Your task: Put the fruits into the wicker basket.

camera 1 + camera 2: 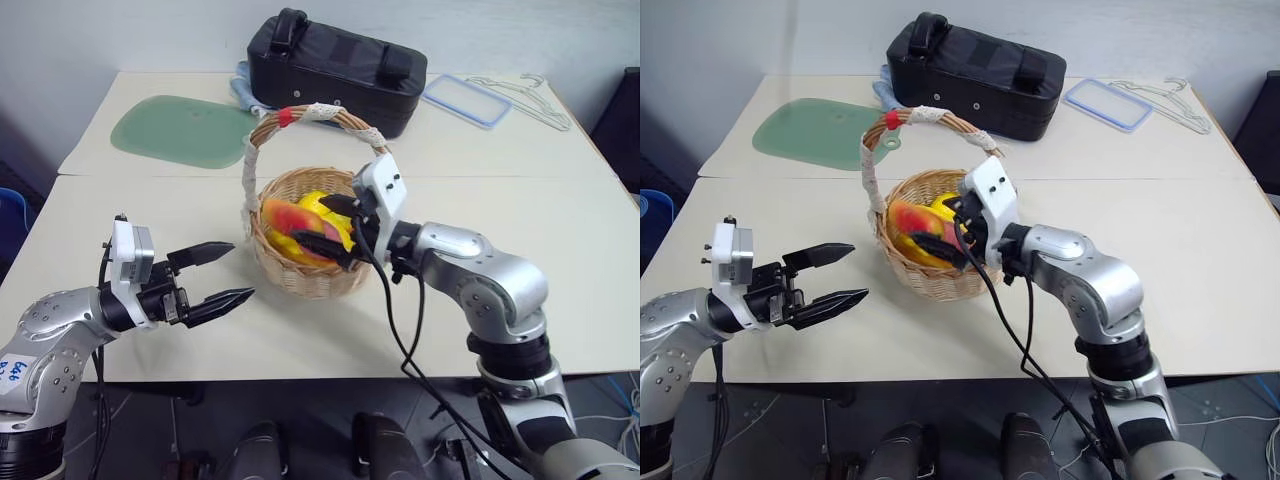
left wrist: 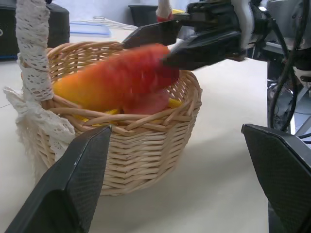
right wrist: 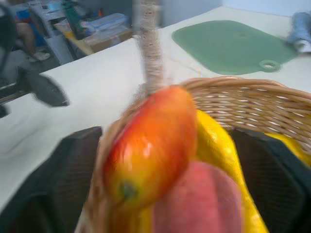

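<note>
The wicker basket (image 1: 305,280) stands mid-table, its tape-wrapped handle (image 1: 312,113) arching over it. Inside lie yellow fruits (image 3: 214,141), a pink-red peach (image 3: 199,204) and, on top, the yellow-to-red mango (image 1: 283,217), which looks blurred in the wrist views. My right gripper (image 1: 312,224) reaches into the basket from the right under the handle. Its fingers are spread open on either side of the mango, and I cannot tell whether they touch it. My left gripper (image 1: 240,270) hovers open and empty just left of the basket, pointing at it.
At the back of the table sit a black bag (image 1: 335,65), a green cutting mat (image 1: 175,125), a blue cloth (image 1: 243,90), a clear lid (image 1: 465,100) and wire hangers (image 1: 530,100). The table's front edge runs just below both arms.
</note>
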